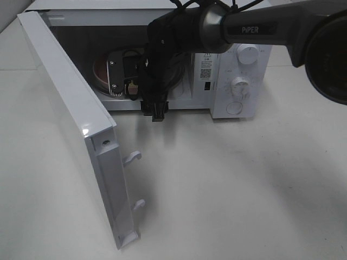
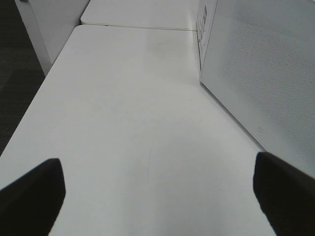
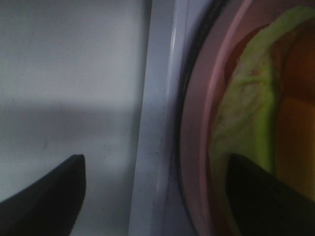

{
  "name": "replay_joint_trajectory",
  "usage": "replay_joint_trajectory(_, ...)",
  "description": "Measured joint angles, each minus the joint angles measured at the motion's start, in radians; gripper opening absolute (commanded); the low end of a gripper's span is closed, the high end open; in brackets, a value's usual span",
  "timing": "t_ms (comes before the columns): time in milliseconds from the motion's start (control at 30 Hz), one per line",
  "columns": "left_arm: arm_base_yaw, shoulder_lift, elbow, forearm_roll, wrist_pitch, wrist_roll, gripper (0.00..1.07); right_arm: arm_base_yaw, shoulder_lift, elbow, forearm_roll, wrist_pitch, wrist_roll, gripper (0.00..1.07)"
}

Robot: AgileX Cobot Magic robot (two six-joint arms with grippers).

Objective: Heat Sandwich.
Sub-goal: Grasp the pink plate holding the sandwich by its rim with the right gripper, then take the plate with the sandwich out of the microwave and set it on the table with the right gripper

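The sandwich [image 3: 248, 113] lies on a round pink plate [image 3: 197, 147] inside the open microwave [image 1: 238, 81]; its pale green lettuce edge shows in the right wrist view. My right gripper [image 3: 155, 196] reaches through the microwave opening, its jaws wide apart. One dark finger [image 3: 261, 191] is over the plate and sandwich, the other finger [image 3: 49, 196] is outside the rim. From above, the right gripper [image 1: 124, 76] covers most of the plate [image 1: 103, 67]. My left gripper [image 2: 157, 196] is open and empty over the white table [image 2: 123, 123], beside the microwave's open door.
The microwave door [image 1: 70, 108] swings out to the left front, with latch hooks [image 1: 133, 157] on its edge. Control dials [image 1: 246, 54] sit on the right front panel. The right arm [image 1: 260, 27] crosses above the microwave.
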State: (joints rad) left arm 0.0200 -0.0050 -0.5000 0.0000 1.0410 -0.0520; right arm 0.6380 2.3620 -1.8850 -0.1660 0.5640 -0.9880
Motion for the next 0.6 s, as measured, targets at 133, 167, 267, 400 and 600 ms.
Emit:
replay_joint_trajectory(133,0.0,0.0,0.0,0.0,0.0,0.0,0.98,-0.009,0.004,0.0,-0.003,0.001,0.02,0.55)
replay_joint_trajectory(167,0.0,0.0,0.0,0.0,0.0,0.0,0.98,-0.01,0.004,0.0,-0.006,0.001,0.025,0.38)
replay_joint_trajectory(267,0.0,0.0,0.0,0.0,0.0,0.0,0.98,-0.014,0.004,-0.001,-0.013,-0.011,0.039,0.17)
replay_joint_trajectory(400,0.0,0.0,0.0,0.0,0.0,0.0,0.98,-0.019,0.003,-0.005,-0.02,-0.02,0.057,0.0)
replay_joint_trajectory(600,0.0,0.0,0.0,0.0,0.0,0.0,0.98,-0.017,0.003,-0.006,-0.019,-0.019,0.06,0.0)
